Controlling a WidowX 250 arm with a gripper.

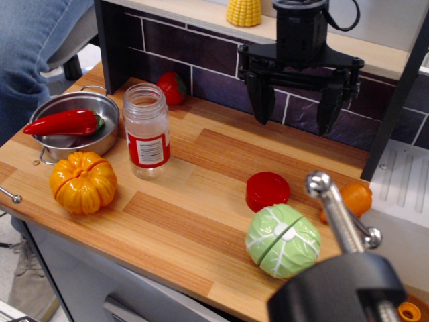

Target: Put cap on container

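The cap [267,190] is a small round red lid lying flat on the wooden counter, right of centre, just behind the green cabbage toy. The container [146,131] is a clear jar with a threaded neck and a red-and-white label, standing upright and uncapped at the left-centre, behind the orange pumpkin. My gripper [295,113] is black, open and empty, hanging high near the back wall, above and behind the cap and well right of the jar.
A steel pot [100,111] holding a long red pepper [64,123] stands far left. An orange pumpkin [83,182] is at the front left. A red tomato toy [173,88] is by the back wall. A green cabbage [283,240], an orange toy [355,198] and a metal screw clamp are at the right.
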